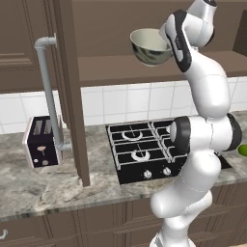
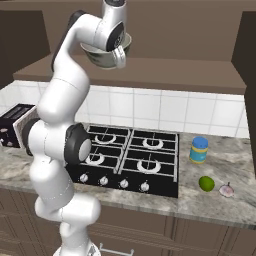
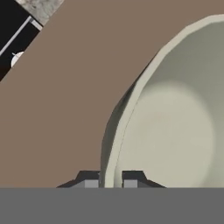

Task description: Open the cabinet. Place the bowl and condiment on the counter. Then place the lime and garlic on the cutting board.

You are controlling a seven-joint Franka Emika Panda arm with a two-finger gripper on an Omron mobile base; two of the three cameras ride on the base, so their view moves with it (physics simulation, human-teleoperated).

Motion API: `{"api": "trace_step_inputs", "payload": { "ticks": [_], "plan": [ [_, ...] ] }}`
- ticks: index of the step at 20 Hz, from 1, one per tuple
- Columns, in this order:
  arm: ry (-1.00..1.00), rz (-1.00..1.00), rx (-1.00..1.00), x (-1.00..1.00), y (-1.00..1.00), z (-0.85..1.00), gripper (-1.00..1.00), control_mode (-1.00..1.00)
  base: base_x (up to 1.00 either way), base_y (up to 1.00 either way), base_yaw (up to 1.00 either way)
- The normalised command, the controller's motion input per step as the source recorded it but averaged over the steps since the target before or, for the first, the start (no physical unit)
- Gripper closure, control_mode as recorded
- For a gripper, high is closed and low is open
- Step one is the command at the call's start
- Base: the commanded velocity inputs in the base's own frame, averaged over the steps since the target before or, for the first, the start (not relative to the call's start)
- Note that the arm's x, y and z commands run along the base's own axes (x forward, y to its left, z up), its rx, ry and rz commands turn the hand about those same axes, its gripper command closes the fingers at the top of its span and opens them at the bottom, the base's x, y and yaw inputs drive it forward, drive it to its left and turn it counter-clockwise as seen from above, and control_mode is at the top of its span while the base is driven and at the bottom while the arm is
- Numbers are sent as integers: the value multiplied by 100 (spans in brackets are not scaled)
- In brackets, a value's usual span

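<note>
The cabinet door [image 1: 72, 96] stands swung open, its grey bar handle [image 1: 48, 91] facing left. The grey-green bowl [image 1: 149, 47] [image 2: 102, 57] sits tilted just over the cabinet's brown shelf [image 1: 120, 67]. My gripper [image 3: 110, 181] [image 1: 166, 44] is shut on the bowl's rim, one finger inside the cream interior [image 3: 175, 127] and one outside. The condiment jar [image 2: 199, 150], the lime [image 2: 206, 183] [image 1: 243, 150] and the garlic [image 2: 227, 190] rest on the counter [image 2: 220, 202] right of the stove. The cutting board is out of view.
A black gas stove [image 1: 144, 149] [image 2: 127, 157] lies in the counter directly below the bowl. A toaster [image 1: 41, 141] [image 2: 15, 122] stands on the left against the white tiled wall. The open door juts out over the counter between toaster and stove.
</note>
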Motion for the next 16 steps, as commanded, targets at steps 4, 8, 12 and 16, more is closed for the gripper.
{"api": "trace_step_inputs", "payload": {
  "ticks": [4,8,12,16],
  "plan": [
    [-8,0,1,-43,-32,2,100,-100,0,0,0],
    [-16,0,5,-89,-35,18,100,-100,0,0,0],
    [-21,0,7,-100,-27,34,100,-100,0,0,0],
    [-9,0,2,-90,-6,6,100,-100,0,0,0]
  ]
}}
